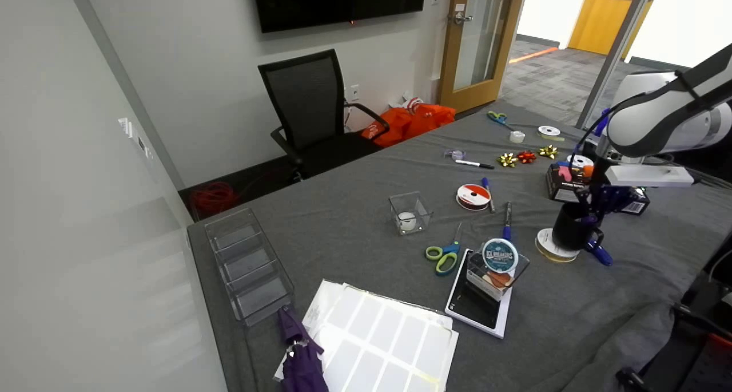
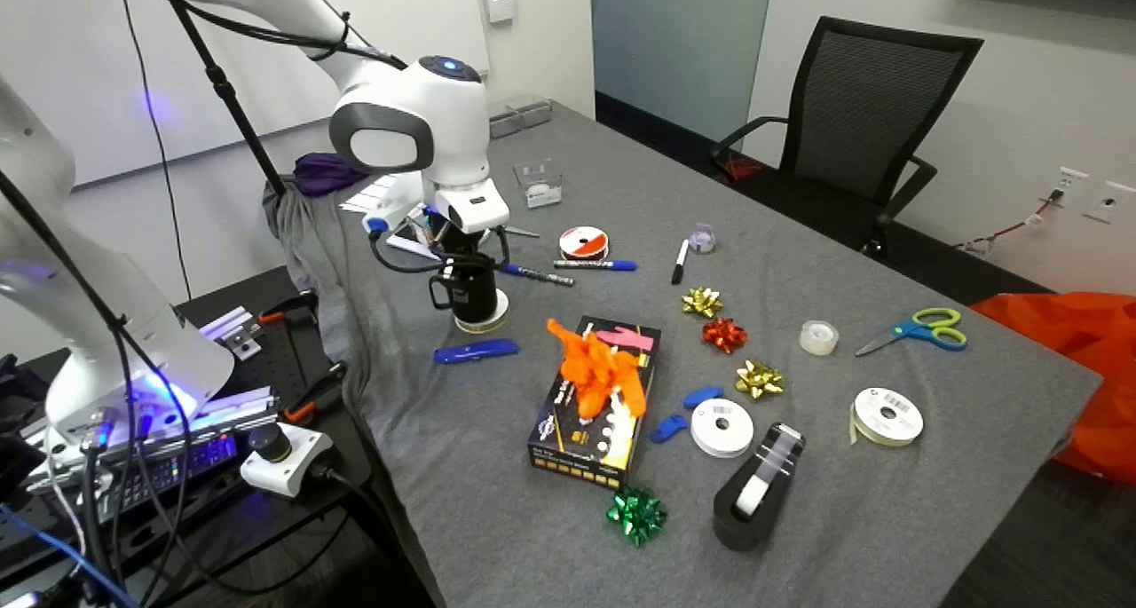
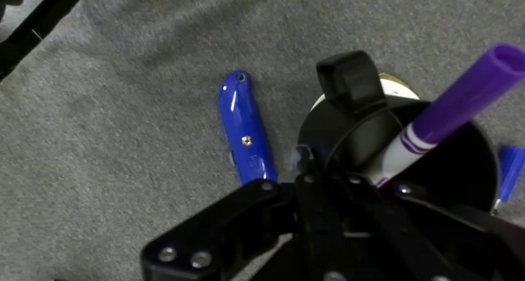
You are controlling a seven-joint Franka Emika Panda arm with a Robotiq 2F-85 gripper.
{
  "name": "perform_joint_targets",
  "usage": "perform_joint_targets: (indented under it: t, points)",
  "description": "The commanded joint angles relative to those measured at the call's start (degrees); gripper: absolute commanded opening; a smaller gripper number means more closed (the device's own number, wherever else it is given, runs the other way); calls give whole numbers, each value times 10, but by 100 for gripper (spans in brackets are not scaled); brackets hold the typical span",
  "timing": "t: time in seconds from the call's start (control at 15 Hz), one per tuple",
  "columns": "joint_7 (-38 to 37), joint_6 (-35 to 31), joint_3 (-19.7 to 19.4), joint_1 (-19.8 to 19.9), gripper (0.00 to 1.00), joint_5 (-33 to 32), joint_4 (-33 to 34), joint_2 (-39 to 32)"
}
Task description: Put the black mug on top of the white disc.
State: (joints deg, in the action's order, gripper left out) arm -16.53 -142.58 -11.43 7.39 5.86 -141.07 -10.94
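Note:
The black mug [image 1: 566, 227] is upright over the white disc [image 1: 545, 242], which is a flat ribbon spool. The mug also shows in an exterior view [image 2: 475, 296] and in the wrist view [image 3: 324, 127]. It covers much of the disc; a white rim shows beside it in an exterior view [image 2: 501, 311] and in the wrist view [image 3: 398, 90]. I cannot tell whether the mug's whole base rests on it. My gripper [image 3: 322, 166] pinches the mug's wall, one finger outside and one inside; the inner fingertip is hidden. A purple marker [image 3: 455, 98] leans in the mug.
A blue utility knife [image 2: 477, 351] lies beside the mug. Blue markers [image 2: 537, 275], a red-and-white spool [image 2: 584, 242] and a black box with orange gloves [image 2: 586, 413] are near. A tablet [image 1: 480, 300] carries a clear container and a teal-topped tin [image 1: 500, 256].

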Motion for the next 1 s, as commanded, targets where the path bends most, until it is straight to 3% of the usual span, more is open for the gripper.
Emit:
perform_joint_targets:
  t: [0.0,0.6,0.67,0.8,0.93]
  points:
    - [63,-27,17,12,2,46,-26,21]
    - [25,-151,5,-11,2,-6,-68,32]
    - [9,-163,1,-15,32,-20,-70,32]
    - [-29,-182,-5,-23,39,-52,-73,31]
    - [-59,-196,-9,-28,53,-74,-75,28]
